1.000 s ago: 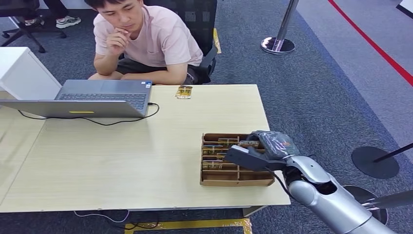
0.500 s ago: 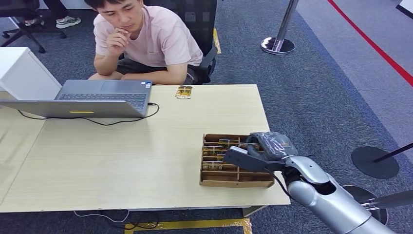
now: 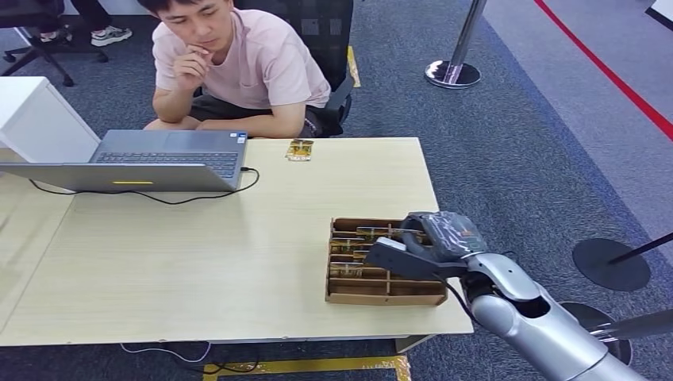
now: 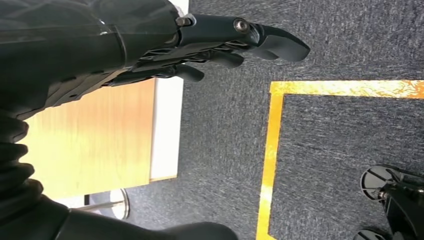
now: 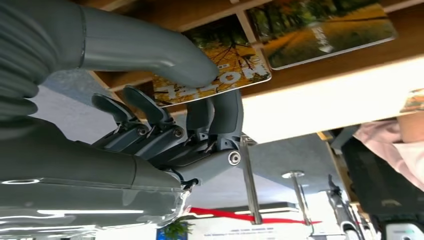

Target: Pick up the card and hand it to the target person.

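The right robot hand [image 5: 200,120] pinches a thin, stiff, yellow leaf-picture card [image 5: 220,70] by its edge in the brown cardboard box [image 3: 381,295]; it looks light and slippery.

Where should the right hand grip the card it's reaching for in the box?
Probably its raised free edge, coming from above. In the right wrist view the card leans in a slot of the box, thumb on its printed face and fingers behind, so the right hand can pinch both faces and lift.
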Controlling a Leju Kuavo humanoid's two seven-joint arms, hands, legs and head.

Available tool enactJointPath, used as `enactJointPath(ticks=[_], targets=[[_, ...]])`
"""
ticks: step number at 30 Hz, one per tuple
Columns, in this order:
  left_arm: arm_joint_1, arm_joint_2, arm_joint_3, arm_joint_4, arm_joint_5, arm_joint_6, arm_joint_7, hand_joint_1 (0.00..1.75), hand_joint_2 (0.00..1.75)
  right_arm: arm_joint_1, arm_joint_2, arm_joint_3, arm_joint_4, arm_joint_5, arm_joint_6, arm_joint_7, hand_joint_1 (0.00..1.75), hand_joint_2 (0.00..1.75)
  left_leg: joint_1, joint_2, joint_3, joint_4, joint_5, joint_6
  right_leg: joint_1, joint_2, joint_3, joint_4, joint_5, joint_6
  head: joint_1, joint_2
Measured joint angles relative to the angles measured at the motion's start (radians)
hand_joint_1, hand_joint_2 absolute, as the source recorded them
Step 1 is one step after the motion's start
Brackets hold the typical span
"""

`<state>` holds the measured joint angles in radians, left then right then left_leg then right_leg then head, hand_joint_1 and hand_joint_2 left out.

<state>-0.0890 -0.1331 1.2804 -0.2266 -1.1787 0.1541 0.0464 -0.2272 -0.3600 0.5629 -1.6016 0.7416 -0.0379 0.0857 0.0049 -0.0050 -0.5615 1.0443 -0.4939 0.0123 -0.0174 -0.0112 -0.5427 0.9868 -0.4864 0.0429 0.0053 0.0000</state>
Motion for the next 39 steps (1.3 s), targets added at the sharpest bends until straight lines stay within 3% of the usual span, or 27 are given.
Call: enactJointPath(ticks=[8, 15, 21, 25, 31, 39], targets=[[0.0, -0.002, 0.0, 0.0, 0.011, 0.0, -0.001, 0.0, 1.75, 0.012, -0.002, -0.063, -0.093, -0.009, -0.123, -0.112, 1.57, 1.75, 0.0, 0.0, 0.0, 0.0, 0.0, 0.0, 0.0, 0.0, 0.0, 0.0, 0.0, 0.0, 0.0, 0.0], [0.0, -0.007, 0.0, 0.0, 0.012, 0.0, -0.004, 0.0, 1.75, 0.083, 0.005, -0.123, -0.187, -0.002, -0.256, -0.226, 1.57, 1.75, 0.0, 0.0, -0.001, 0.0, 0.0, 0.0, 0.0, 0.0, 0.0, 0.0, 0.0, 0.0, 0.0, 0.0], [-0.001, -0.008, 0.0, 0.0, -0.001, 0.0, -0.004, 0.0, 1.75, 0.091, 0.053, -0.135, -0.173, 0.04, -0.306, -0.294, 1.57, 1.75, 0.001, 0.0, -0.001, -0.001, 0.0, 0.0, 0.0, 0.0, 0.0, 0.0, 0.0, 0.0, 0.0, 0.0], [-0.003, -0.008, 0.0, 0.0, -0.026, -0.001, -0.004, 0.0, 1.75, 0.025, 0.135, -0.12, -0.02, 0.095, -0.386, -0.342, 1.57, 1.75, 0.001, 0.001, 0.0, -0.001, 0.001, -0.001, 0.001, 0.001, 0.0, 0.001, 0.001, -0.001, 0.0, 0.0], [-0.011, -0.008, -0.002, 0.0, -0.058, -0.011, -0.004, 0.0, 1.75, -0.151, 0.275, -0.101, 0.332, 0.118, -0.505, -0.374, 1.57, 1.75, 0.002, 0.001, 0.0, 0.0, 0.003, -0.002, 0.001, 0.002, 0.0, 0.001, 0.002, -0.001, 0.0, 0.0], [-0.011, -0.007, -0.007, 0.0, -0.08, -0.023, 0.001, 0.0, 1.75, -0.334, 0.405, -0.089, 0.697, 0.155, -0.553, -0.361, 1.57, 1.75, 0.002, 0.001, -0.001, 0.0, 0.003, -0.002, 0.001, 0.002, -0.001, 0.001, 0.002, -0.001, 0.0, 0.0]])
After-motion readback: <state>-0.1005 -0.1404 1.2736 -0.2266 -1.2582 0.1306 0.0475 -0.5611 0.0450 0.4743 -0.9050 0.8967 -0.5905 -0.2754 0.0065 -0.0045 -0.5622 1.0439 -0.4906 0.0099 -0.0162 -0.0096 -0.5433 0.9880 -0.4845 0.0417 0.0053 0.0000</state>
